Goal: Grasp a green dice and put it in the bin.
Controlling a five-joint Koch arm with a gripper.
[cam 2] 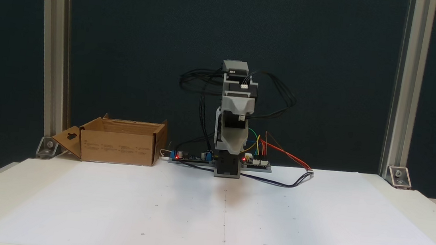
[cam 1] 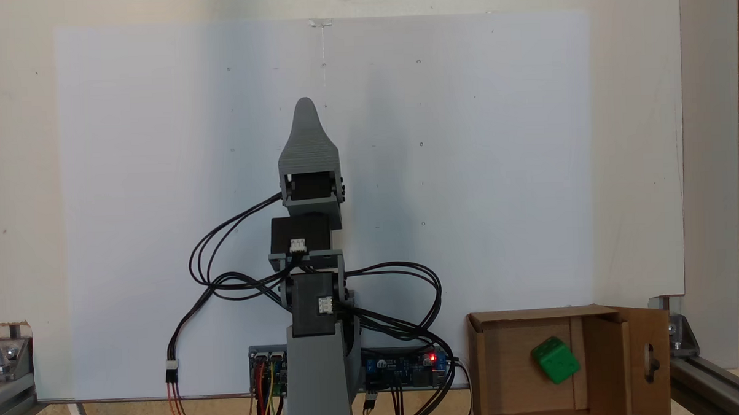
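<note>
Already the green dice (cam 1: 555,360) lies inside the bin (cam 1: 479,369) at the table's corner, so nothing seems left; whether the gripper's (cam 1: 305,111) fingers are spread, I cannot tell.

Green dice (cam 1: 555,361): bright green, its recessed pips the same green. Bin (cam 1: 522,362): plain brown corrugated cardboard, with small dark print on its outer wall (cam 2: 117,147). Arm (cam 1: 314,283): mid-grey printed shells around black motor blocks, small white connectors, black cables. Gripper (cam 1: 305,106): the same grey, finely ridged. Paper sheet (cam 1: 466,167): white with a faint blue cast, marked by a sparse grid of tiny dark dots and a thin centre line. Table (cam 2: 414,205): cream. Circuit boards (cam 1: 399,366): blue and green, each with a lit red lamp; their wires (cam 2: 275,148) run red, orange, yellow and green. Backdrop (cam 2: 150,32): dark blue-black. Frame posts (cam 2: 51,42): silver-grey.
</note>
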